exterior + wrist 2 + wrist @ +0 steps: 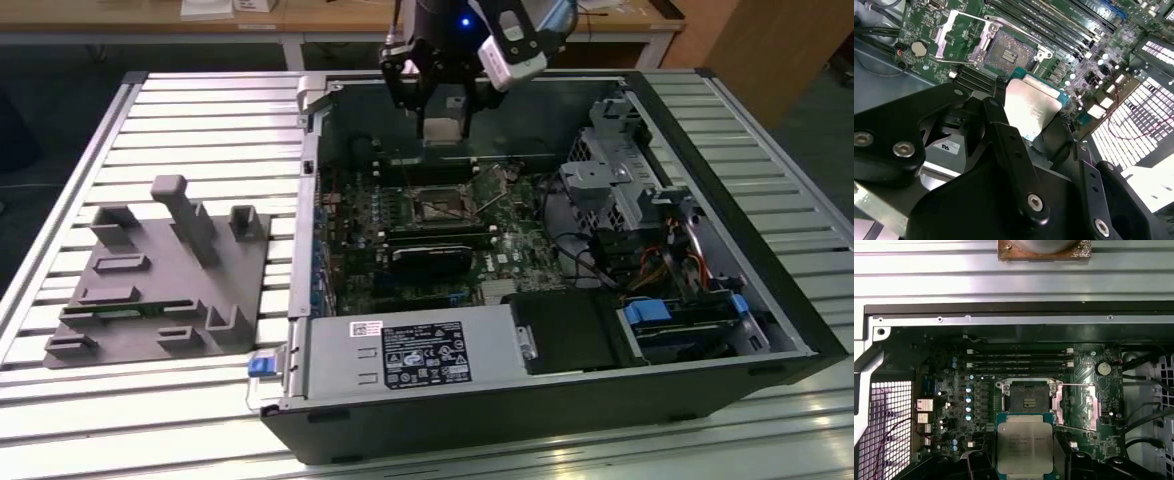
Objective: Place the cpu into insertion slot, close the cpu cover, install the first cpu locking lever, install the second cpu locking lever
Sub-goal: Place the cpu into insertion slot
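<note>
The black gripper [442, 120] hangs over the open black metal computer case [534, 420]. Its jaws are closed on two opposite edges of the cpu [1025, 447], a small flat square chip with a dull grey metal face and a green rim.

In the exterior view, the cpu is at 12 o'clock from the insertion slot [1029, 401] and held clear above it. The slot is a square socket with a dark centre and silvery rim, set in the green motherboard [1104, 445]. The cpu cover [1060, 407], a thin silvery sheet-metal frame, lies swung open beside the slot.

Probable faults:
- A rotated or tilted cpu would likely land askew and damage the socket contacts.
- The smooth chip edges may slip in the jaws.

The case rests on a ribbed metal table [200, 110].
</note>
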`<state>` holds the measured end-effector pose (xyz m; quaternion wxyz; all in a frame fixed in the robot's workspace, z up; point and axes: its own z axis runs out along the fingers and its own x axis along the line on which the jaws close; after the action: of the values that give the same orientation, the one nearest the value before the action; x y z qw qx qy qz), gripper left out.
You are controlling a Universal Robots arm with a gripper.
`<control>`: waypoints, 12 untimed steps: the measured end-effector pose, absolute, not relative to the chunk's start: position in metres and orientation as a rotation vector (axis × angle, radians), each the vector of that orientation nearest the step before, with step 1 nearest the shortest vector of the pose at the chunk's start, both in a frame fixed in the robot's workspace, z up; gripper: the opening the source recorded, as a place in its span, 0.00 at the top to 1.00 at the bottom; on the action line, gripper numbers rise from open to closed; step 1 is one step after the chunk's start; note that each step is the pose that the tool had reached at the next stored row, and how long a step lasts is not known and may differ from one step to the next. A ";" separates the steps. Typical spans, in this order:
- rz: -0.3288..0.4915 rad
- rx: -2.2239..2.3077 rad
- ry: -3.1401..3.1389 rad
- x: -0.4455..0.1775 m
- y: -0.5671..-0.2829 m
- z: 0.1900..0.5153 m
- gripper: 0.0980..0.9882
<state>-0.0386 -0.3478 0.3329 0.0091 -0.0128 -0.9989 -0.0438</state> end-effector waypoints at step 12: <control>-0.137 -0.040 -3.120 -0.039 -0.348 0.314 0.50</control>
<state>-0.0386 -0.3478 0.3137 0.0091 -0.0128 -0.9989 -0.0437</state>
